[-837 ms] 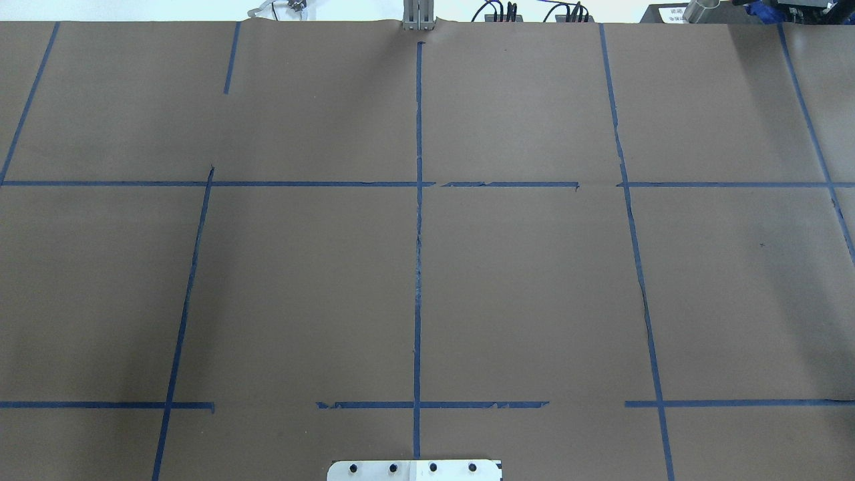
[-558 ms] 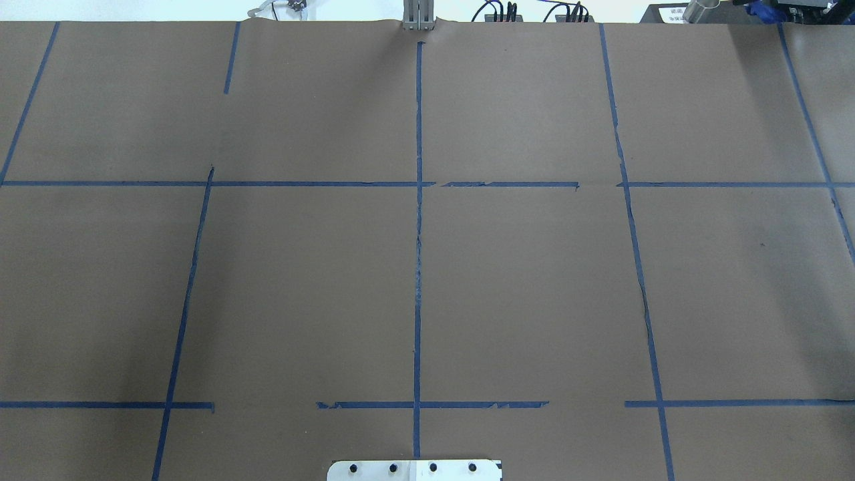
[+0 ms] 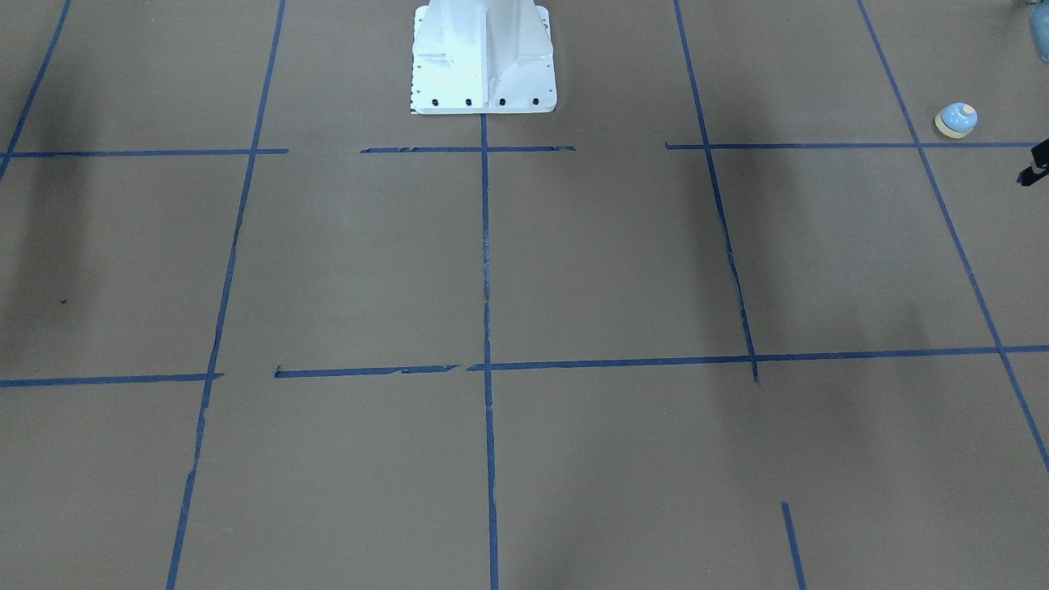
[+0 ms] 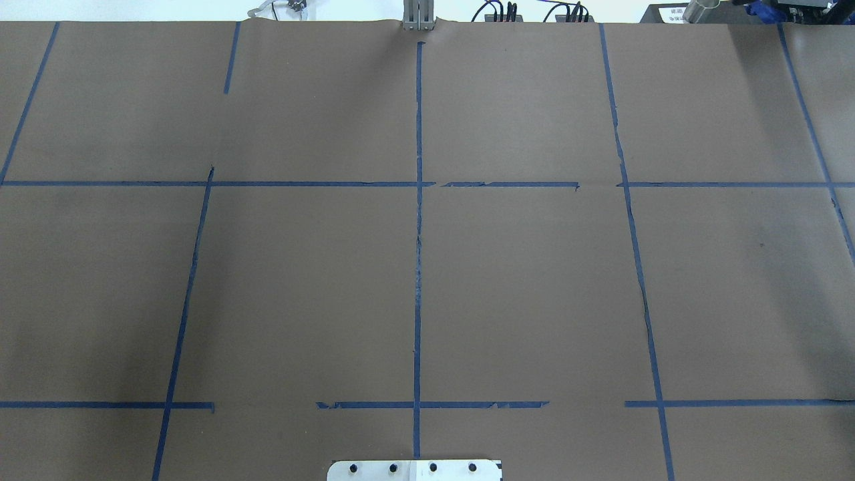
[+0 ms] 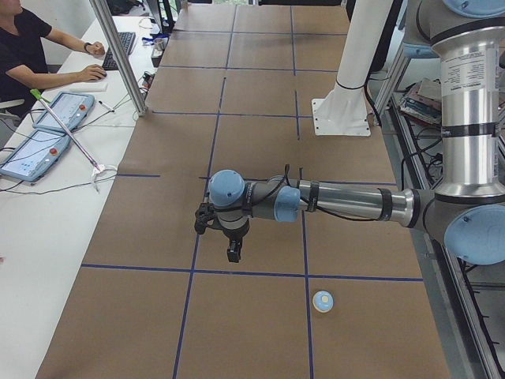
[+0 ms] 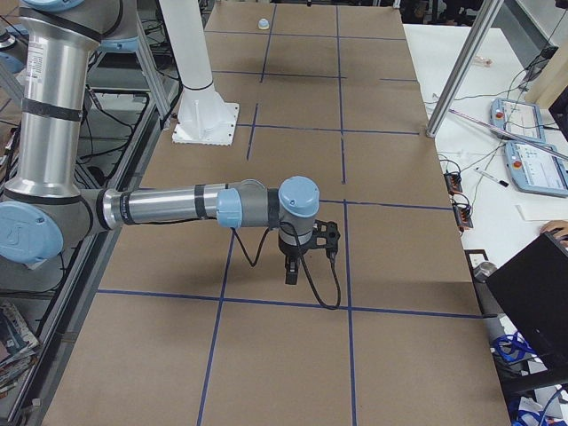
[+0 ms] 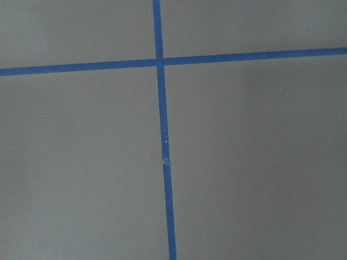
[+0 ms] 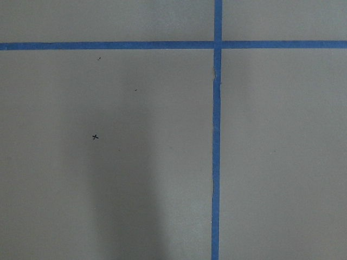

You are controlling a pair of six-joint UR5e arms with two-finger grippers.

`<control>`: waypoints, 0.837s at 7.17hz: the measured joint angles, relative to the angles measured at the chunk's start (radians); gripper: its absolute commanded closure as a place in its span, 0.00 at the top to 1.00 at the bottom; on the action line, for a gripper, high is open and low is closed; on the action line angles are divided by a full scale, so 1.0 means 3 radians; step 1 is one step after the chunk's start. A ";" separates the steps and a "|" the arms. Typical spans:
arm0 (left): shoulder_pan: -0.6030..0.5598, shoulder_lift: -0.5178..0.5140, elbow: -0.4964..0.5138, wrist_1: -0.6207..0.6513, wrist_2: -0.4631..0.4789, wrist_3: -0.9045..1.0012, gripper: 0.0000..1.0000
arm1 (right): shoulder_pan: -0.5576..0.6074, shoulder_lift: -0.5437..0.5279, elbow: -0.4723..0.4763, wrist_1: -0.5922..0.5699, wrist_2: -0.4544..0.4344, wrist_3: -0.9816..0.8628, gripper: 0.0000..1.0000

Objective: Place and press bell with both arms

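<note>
The bell, light-blue dome on a cream rim, stands upright on the brown paper at the robot's left end; it also shows in the exterior left view and far off in the exterior right view. My left gripper hangs above the table, well short of the bell and apart from it; I cannot tell whether it is open or shut. A black sliver of the left gripper shows at the front view's right edge. My right gripper hangs over the table's other end; I cannot tell its state. Both wrist views show only paper and tape.
The white pedestal is bolted at the table's robot-side middle. Blue tape lines grid the brown paper. An operator, teach pendants and a metal post stand along the far side.
</note>
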 measured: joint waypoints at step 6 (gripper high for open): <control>0.0055 -0.0073 -0.0014 -0.0033 0.0030 0.0014 1.00 | -0.0064 0.0000 0.0025 0.0005 0.0054 -0.0001 1.00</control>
